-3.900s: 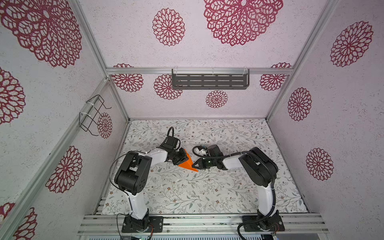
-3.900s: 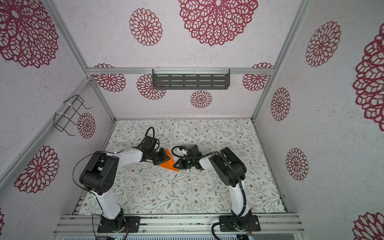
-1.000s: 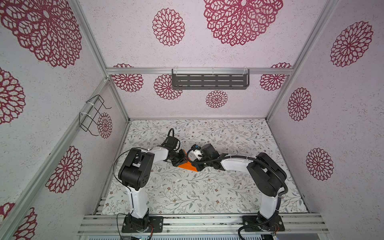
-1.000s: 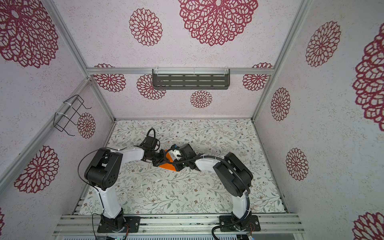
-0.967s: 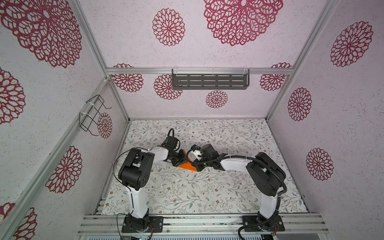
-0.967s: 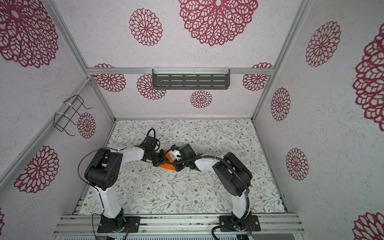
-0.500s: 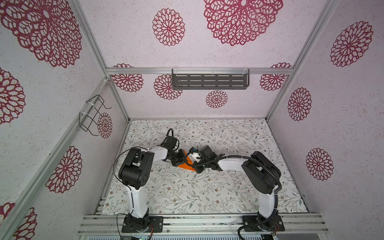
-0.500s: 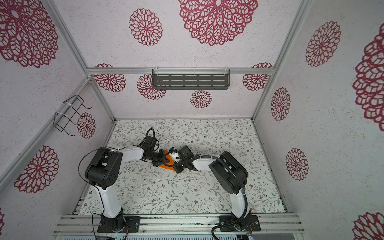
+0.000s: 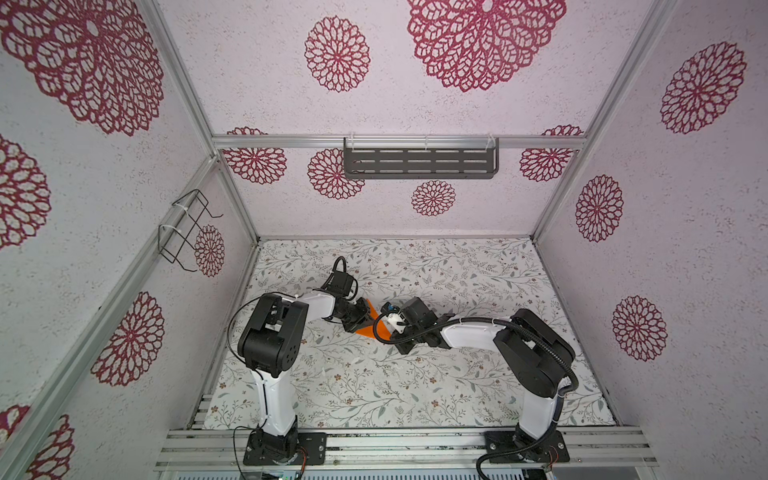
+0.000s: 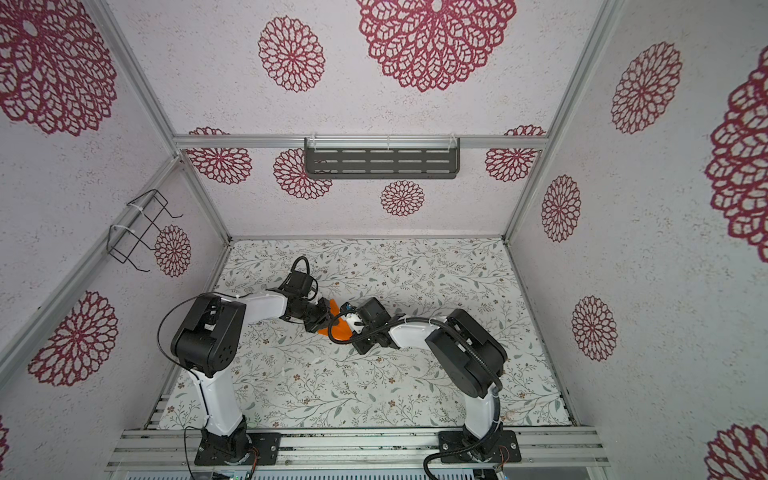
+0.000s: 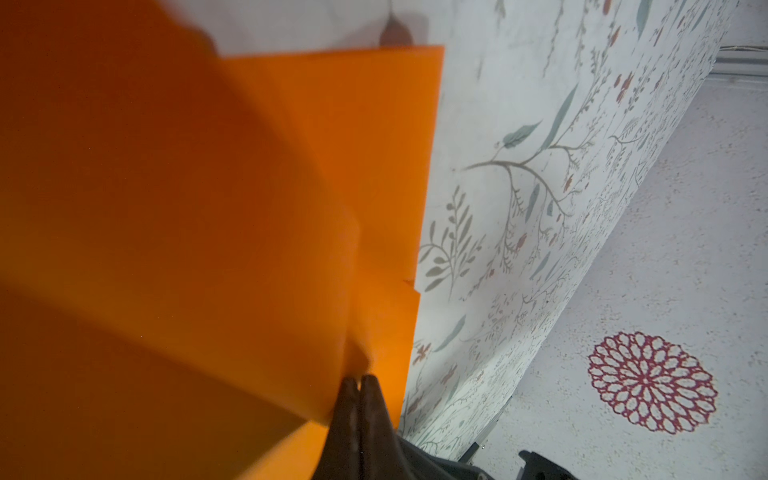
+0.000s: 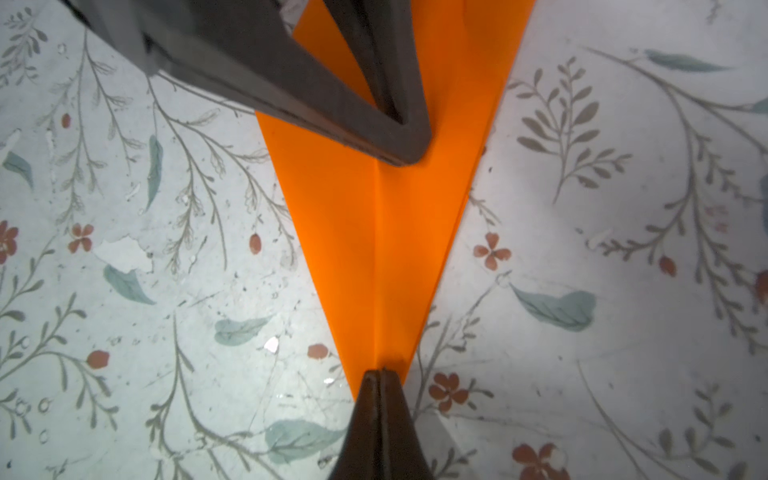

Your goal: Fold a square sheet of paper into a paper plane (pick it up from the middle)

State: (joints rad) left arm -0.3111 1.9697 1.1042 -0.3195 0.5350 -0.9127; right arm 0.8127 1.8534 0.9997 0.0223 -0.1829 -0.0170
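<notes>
Right gripper (image 12: 380, 376), fingertips pressed together, sits on the sharp point of the paper plane (image 12: 382, 249) at the lower middle of the right wrist view; whether any paper is caught between them cannot be told. Two long straight edges spread upward from that point. The centre crease runs up to the left gripper (image 12: 409, 151), also closed tight, whose tip rests on the orange at upper middle. In the left wrist view a straight paper edge runs down mid-frame with a small step low down, and a blurred flap fills the left side. In both top views the plane (image 9: 366, 330) (image 10: 338, 332) lies between the two wrists, left of centre on the floral table (image 9: 415, 374). Broad open surface stretches toward the right wall (image 9: 665, 291) and the near rail (image 9: 415, 444).
</notes>
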